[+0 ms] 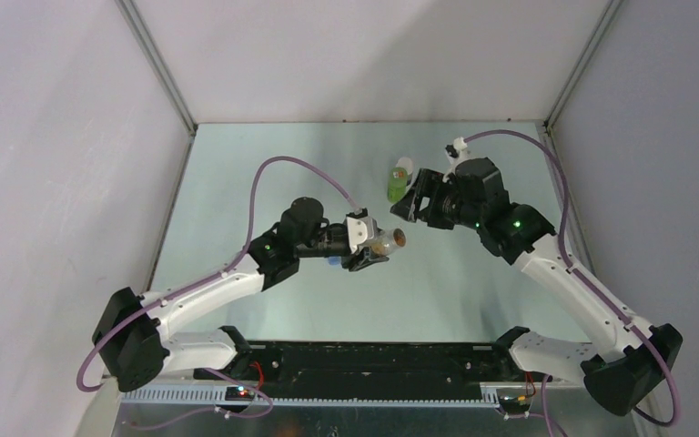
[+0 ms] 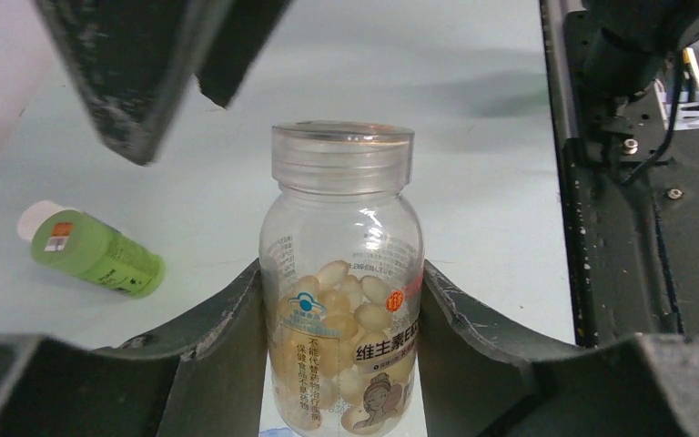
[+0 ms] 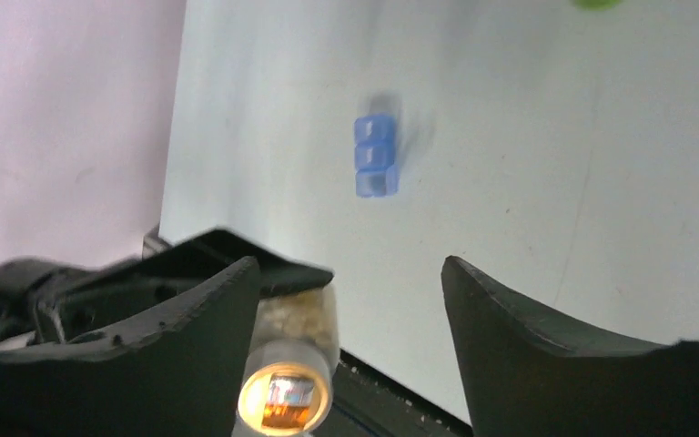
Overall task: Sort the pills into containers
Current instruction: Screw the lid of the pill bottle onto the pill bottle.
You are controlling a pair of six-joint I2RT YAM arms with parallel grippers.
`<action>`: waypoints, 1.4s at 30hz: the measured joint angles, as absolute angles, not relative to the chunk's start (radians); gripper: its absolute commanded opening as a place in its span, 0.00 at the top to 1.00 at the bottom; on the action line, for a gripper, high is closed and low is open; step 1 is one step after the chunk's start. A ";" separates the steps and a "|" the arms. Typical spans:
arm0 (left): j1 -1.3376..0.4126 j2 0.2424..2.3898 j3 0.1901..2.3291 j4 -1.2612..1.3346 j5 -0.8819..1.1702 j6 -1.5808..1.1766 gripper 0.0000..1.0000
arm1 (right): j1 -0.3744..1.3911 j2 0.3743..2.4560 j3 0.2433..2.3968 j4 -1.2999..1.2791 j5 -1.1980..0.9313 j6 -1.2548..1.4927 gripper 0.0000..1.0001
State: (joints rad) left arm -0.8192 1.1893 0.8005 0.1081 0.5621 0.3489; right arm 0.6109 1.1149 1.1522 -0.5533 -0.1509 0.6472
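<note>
Your left claw point(image 2: 341, 282) is pinching the clear plastic pill bottle point(image 2: 343, 228), one finger against each side of its body, held over the middle of the pale metal table point(image 1: 473, 291). The bottle's clear round cap point(image 2: 342, 157) is on and points right, toward your right claw point(image 3: 350, 273). That claw stands spread just to the right and a little farther back, with nothing between its fingers; the cap end shows low beside one finger.

The bottle's base is cut off in the left wrist view and the fingers cover the label's edges. The pale yellow softgels point(image 2: 346, 305) inside overlap too much to count.

The blue plastic pill organiser point(image 3: 376, 157) is blurred; you can make out three compartments in a row, but not whether they are open. From above, your left claw hides most of it.

There are three bottles in all. The second, a green one, stands upright on the table just beyond the right claw, with the third, a white-topped one, behind it.
</note>
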 measured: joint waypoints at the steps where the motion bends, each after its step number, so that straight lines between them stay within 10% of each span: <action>1: -0.822 1.189 0.801 0.109 0.569 0.349 1.00 | 0.603 1.115 1.152 -0.554 -0.130 0.655 0.14; 20: -0.824 1.189 0.801 0.109 0.590 0.348 1.00 | 0.578 0.979 1.148 -0.537 -0.404 0.346 0.06; 26: -0.824 1.189 0.801 0.109 0.601 0.348 1.00 | 0.580 1.032 1.144 -0.558 -0.473 0.292 0.28; 42: -0.824 1.189 0.801 0.109 0.608 0.348 1.00 | 0.630 1.093 1.142 -0.556 -0.434 0.299 0.51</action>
State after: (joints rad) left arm -0.8242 1.1893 0.8005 0.1089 0.6083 0.3481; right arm 0.6296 1.0927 1.1423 -0.5564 -0.4335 0.2989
